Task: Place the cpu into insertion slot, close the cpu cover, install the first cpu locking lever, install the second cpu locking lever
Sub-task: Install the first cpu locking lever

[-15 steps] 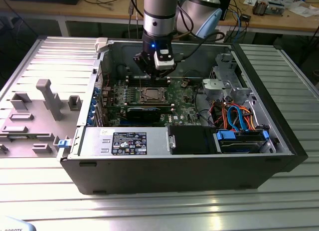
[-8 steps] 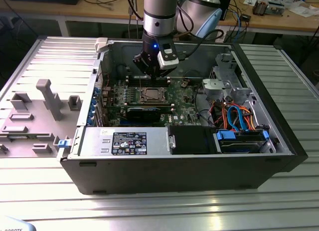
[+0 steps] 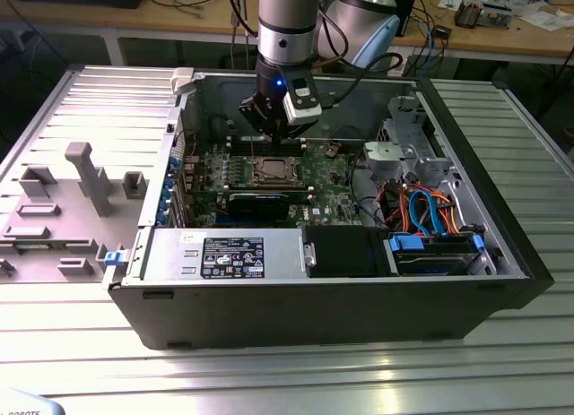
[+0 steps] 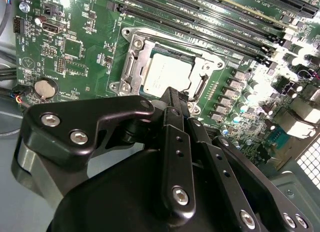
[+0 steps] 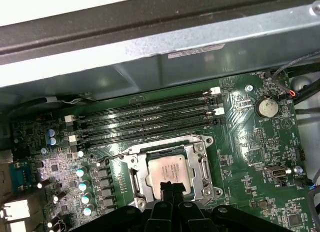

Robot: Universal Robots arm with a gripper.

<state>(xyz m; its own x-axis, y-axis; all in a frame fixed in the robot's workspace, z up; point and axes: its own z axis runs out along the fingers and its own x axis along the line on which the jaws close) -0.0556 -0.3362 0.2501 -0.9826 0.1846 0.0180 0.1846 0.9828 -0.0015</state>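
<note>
The cpu [image 3: 272, 171] lies flat in the insertion slot [image 4: 131, 34] on the green board, its silvery top showing in both wrist views [image 4: 167, 71] [image 5: 172, 169]. The cpu cover [image 5: 135, 178] lies down around it as a metal frame [image 4: 131, 62], the chip showing through its window. One thin lever rod stands up at the socket's side; whether the other is latched I cannot tell. My gripper [image 3: 269, 149] hangs just above the socket, shut with nothing between its fingers. Its black tips [image 4: 172, 95] [image 5: 170, 185] sit over the chip's near edge.
Long memory slots [image 5: 145, 119] run beside the socket, and a black graphics card [image 3: 258, 203] lies on its other side. The open case's walls [image 3: 296, 254] surround the board. Drive cages and orange and blue cables [image 3: 421, 209] fill the exterior view's right. A grey fixture [image 3: 85, 177] stands outside the case.
</note>
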